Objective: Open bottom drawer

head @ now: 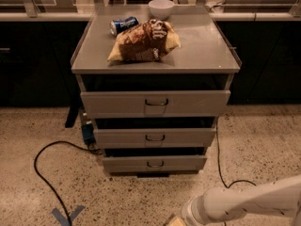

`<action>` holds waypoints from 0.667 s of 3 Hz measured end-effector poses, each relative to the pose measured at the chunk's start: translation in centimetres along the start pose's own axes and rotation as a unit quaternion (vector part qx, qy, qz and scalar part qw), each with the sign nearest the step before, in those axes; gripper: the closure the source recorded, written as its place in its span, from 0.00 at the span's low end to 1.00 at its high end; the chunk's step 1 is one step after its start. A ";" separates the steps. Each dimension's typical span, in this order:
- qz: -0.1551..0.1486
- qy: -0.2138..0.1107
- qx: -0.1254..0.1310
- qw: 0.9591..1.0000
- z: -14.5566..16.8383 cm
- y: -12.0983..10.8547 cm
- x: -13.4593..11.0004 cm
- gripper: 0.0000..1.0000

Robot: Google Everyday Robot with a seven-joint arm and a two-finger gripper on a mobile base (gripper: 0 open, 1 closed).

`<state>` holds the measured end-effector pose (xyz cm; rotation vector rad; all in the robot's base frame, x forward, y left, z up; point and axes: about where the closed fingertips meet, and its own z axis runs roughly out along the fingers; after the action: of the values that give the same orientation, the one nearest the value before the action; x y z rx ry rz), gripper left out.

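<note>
Bottom drawer (154, 164) sits lowest in the cabinet (202, 48), just above the floor, under the middle drawer (154, 137) — its loop handle (155, 164) in plain sight. Gripper (175, 221) hangs at the frame's lower edge, well apart from it (open or closed, I cannot tell). A black cable (44, 171) loops at left; a chip bag (143, 41), can (123, 25) and bowl (161, 7) lie on top.

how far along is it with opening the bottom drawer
Done: nothing visible; the bottom drawer shows only its front, and its handle is untouched. In hand: the gripper sits at the picture's bottom edge, low over the floor, well apart from the drawer. Left: reach the handle, grip it, pull the drawer out.
</note>
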<state>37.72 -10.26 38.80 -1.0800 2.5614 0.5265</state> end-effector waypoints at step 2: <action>-0.002 -0.020 0.005 1.000 2.2 -0.3 0.1 0.00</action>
<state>38.14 -9.55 36.79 -1.0599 2.5242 0.5285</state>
